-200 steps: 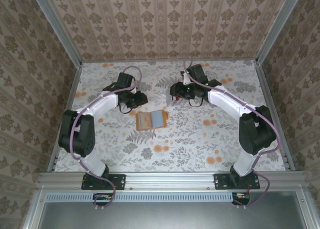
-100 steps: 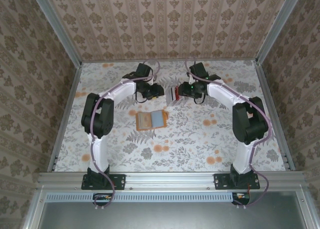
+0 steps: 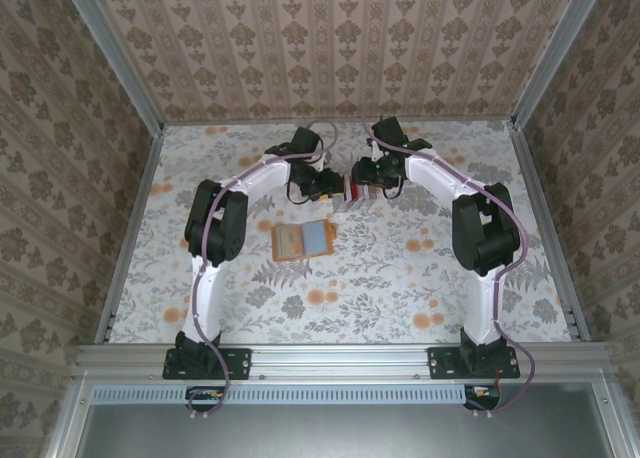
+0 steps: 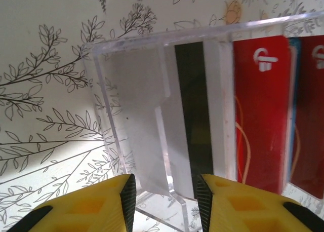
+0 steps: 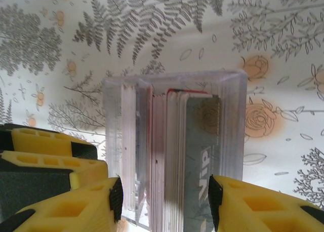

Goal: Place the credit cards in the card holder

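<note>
Card holder: the orange card holder (image 3: pixel 303 240) lies open and flat, its paler inside facing up. It sits near the clear rack (image 3: pixel 357 190), on the arm-base side of it and a little to its left, apart from both grippers.
Credit cards: the credit cards (image 5: pixel 172 156) stand on edge inside the clear rack. The red cards (image 4: pixel 260 115) sit together, and a white card (image 4: pixel 195 120) with a black stripe stands beside them, nearer the rack's clear end wall.
Clear rack: upright on the table (image 3: pixel 400 278), below the right gripper.
Left gripper: the left gripper (image 4: pixel 165 184) is just left of the clear rack. Its yellow fingers are apart, the gap lines up with the white card's end of the rack, and nothing is clamped.
Right gripper: the right gripper (image 5: pixel 164 191) is over the right part of the clear rack, at its far end. Its fingers are apart, with the rack showing between them. I cannot tell whether the pads touch the rack.
Table: flat under the clear rack, covered in a pale floral pattern.
</note>
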Available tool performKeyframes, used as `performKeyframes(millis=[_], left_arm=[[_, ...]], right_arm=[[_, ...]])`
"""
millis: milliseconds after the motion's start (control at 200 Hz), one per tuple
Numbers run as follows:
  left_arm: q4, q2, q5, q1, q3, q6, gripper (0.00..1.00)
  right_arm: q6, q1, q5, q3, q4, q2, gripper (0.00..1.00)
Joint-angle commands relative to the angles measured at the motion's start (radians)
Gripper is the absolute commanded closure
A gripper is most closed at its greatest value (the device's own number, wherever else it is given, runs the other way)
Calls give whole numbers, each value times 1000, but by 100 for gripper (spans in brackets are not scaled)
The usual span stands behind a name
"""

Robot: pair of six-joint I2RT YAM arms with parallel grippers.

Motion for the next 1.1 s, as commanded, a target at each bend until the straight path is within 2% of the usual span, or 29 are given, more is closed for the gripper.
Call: performKeyframes(millis=[0, 1095], left_arm=[[-21, 24, 27, -3, 34, 10, 60], [6, 63, 46, -13, 15, -5, 59]], right_arm=[[-16, 2, 7, 38, -43, 30, 49], [-1, 7, -82, 43, -27, 0, 52]])
